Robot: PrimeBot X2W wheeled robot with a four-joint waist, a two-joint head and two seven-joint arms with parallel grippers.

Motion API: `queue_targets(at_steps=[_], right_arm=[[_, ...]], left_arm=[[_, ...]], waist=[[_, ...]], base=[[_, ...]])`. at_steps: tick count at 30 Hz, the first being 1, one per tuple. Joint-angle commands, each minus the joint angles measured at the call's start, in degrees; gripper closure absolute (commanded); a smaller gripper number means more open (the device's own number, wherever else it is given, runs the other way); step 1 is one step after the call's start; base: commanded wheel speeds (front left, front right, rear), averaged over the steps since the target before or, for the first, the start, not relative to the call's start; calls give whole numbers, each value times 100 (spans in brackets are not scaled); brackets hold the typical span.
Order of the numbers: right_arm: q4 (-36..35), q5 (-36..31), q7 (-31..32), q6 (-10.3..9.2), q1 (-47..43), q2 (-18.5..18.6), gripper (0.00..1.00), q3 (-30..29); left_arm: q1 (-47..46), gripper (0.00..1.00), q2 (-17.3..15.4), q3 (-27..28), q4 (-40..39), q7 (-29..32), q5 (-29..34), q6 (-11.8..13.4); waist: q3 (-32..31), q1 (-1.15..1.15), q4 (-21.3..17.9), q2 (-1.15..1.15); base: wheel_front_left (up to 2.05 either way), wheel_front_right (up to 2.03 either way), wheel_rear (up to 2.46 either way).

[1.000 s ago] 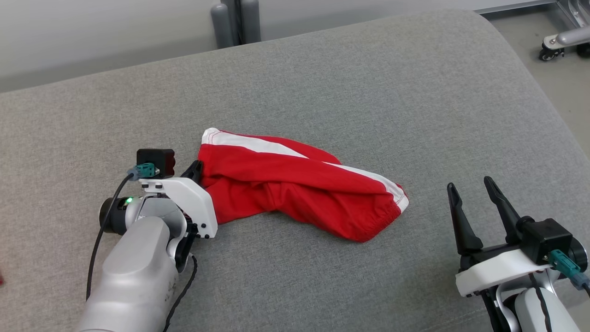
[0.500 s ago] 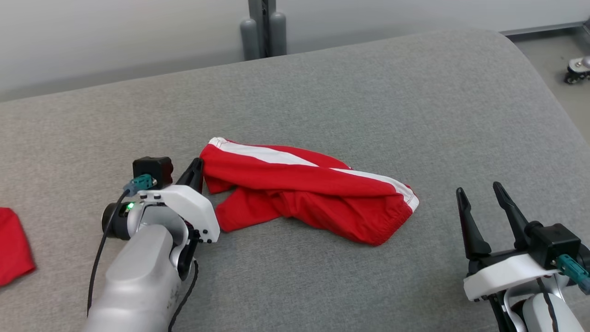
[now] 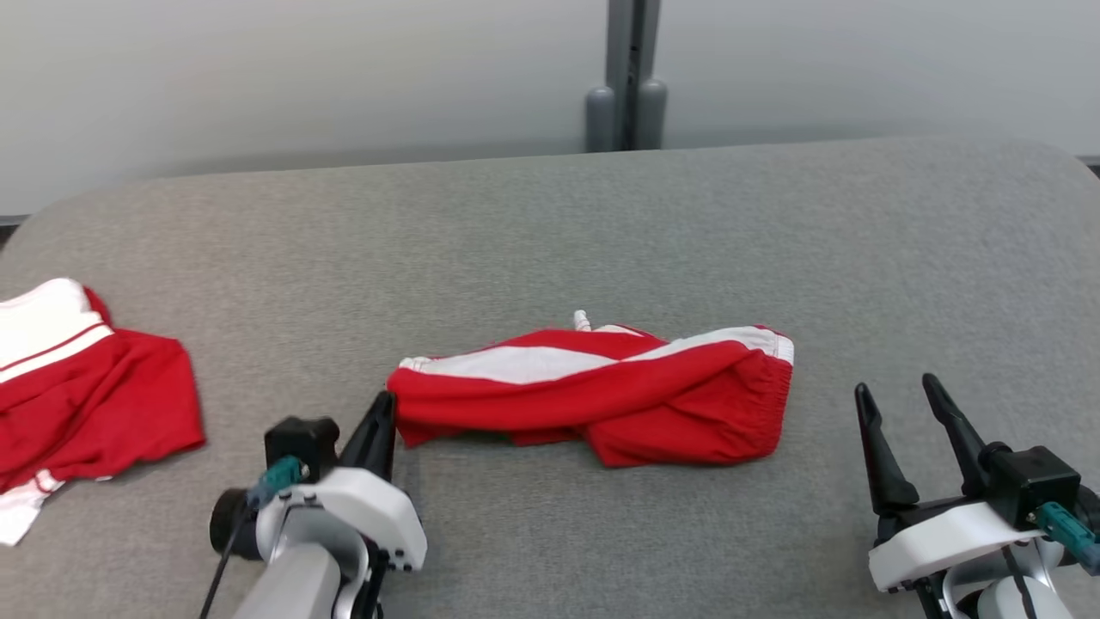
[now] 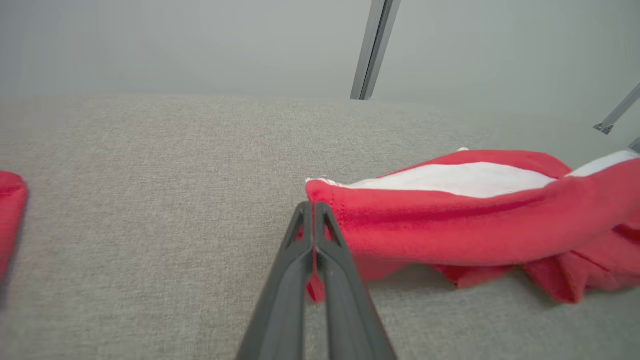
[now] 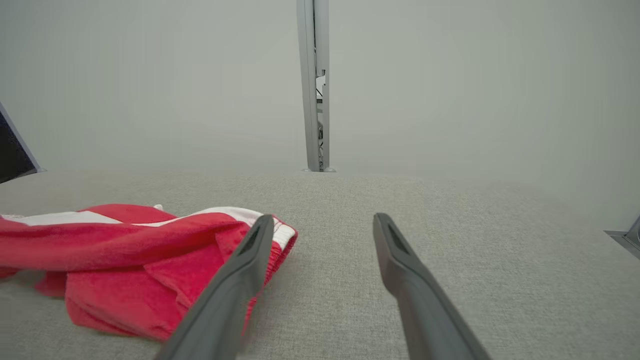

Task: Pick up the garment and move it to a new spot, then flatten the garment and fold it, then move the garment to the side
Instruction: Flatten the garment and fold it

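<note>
The garment (image 3: 601, 395) is a red pair of shorts with white side stripes, lying bunched and stretched sideways at the middle of the grey padded surface (image 3: 550, 232). My left gripper (image 3: 384, 404) is shut on the garment's left corner. In the left wrist view its fingers (image 4: 312, 205) meet with red cloth pinched between them, and the garment (image 4: 450, 225) runs off to the right. My right gripper (image 3: 895, 387) stands open at the lower right, just right of the garment's elastic waistband. In the right wrist view the garment (image 5: 125, 250) lies left of the open right gripper (image 5: 324, 219).
A second red and white garment (image 3: 77, 387) lies at the left edge of the surface, and its red edge (image 4: 10, 210) shows in the left wrist view. A grey post (image 3: 627, 86) stands behind the far edge, before a pale wall. The surface has rounded far corners.
The head view has swung, bringing the second garment into view. My left gripper stays shut on the garment's corner, and the garment now lies drawn out more sideways. The right gripper stays open.
</note>
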State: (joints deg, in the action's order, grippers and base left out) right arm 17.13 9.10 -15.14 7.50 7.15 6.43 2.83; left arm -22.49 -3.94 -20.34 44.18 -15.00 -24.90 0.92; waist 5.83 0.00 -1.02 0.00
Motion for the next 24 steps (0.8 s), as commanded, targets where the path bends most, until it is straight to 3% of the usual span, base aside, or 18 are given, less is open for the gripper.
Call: queue_targets(at_steps=[1,6,10,11,12,13,19,24], right_arm=[[12,26,0,-2,-44,17,0,28],[80,50,0,-2,33,-11,0,170],[150,116,0,-2,66,-32,0,304],[161,142,0,-2,80,-35,0,345],[170,174,0,-2,89,-36,0,376],[186,206,0,-2,90,-43,0,397],[250,359,0,-2,-21,-107,0,442],[241,412,0,-1,-44,-164,0,449]], left_arm=[[160,100,-9,72,-156,-24,72,11],[786,100,8,273,-662,-18,393,-41],[1084,100,29,427,-628,-15,561,-33],[1164,84,36,478,-608,-15,584,-26],[1202,53,40,535,-648,-15,643,27],[1290,2,47,588,-665,-15,674,56],[1736,0,83,954,-1207,-15,989,303],[1983,0,88,1213,-1650,-14,1204,326]], waist=[[-117,0,184,0],[-177,0,256,0],[-234,0,174,0],[-252,0,136,0],[-272,0,101,0],[-298,0,69,0],[-468,0,-35,0],[-594,0,-77,0]], base=[[0,0,0],[0,0,0],[0,0,0],[0,0,0],[0,0,0],[0,0,0],[0,0,0],[0,0,0]])
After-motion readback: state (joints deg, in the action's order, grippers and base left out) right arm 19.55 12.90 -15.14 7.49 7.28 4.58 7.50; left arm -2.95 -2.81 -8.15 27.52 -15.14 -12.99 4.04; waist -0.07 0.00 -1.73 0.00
